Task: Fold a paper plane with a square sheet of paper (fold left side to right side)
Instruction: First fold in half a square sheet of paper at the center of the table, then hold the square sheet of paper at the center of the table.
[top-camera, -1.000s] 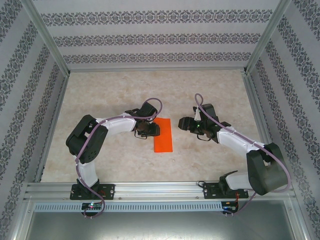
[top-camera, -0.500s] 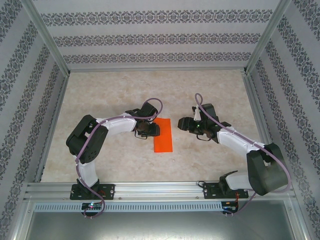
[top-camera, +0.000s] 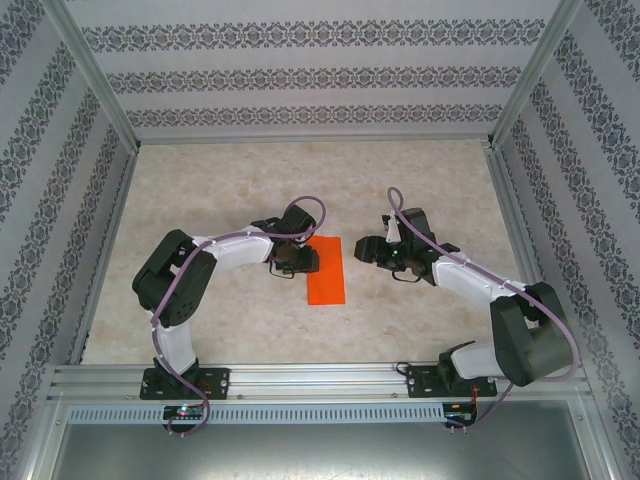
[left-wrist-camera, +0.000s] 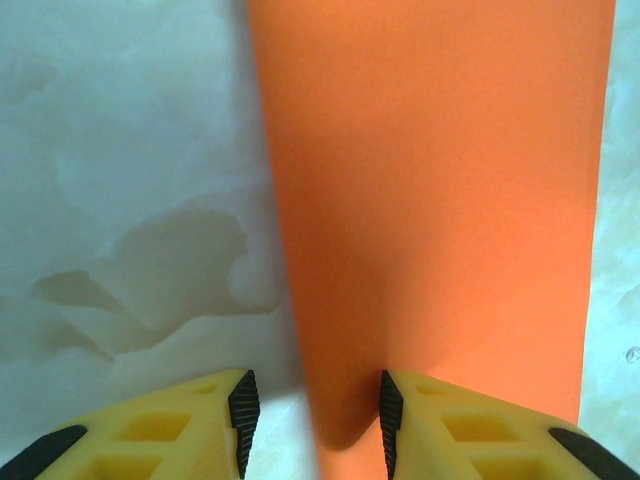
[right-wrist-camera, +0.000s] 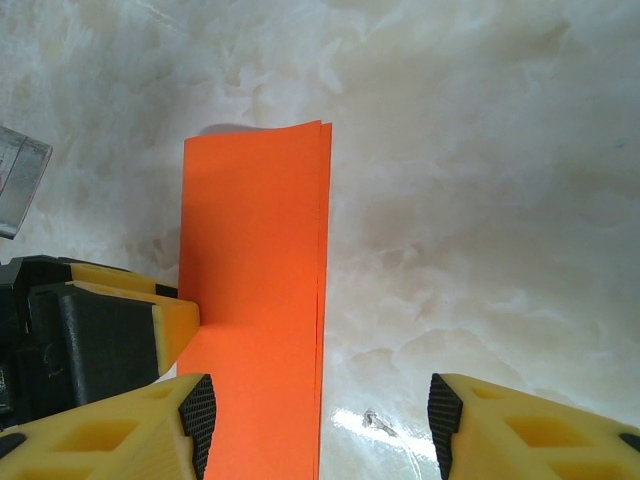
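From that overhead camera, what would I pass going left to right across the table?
Left arm → its jaws, open at the paper's left edge → square sheet of paper, folded to a narrow orange strip → right arm's jaws, open, apart from the paper → right arm.

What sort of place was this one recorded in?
Probably a purpose-built robot test booth, not a home: an aluminium frame, patterned wallpaper panels on three sides, and a marble-look tabletop bearing one folded orange sheet.

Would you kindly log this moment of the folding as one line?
paper: folded in half, flat | left fingers: apart, straddling crease | right fingers: apart, near open edge
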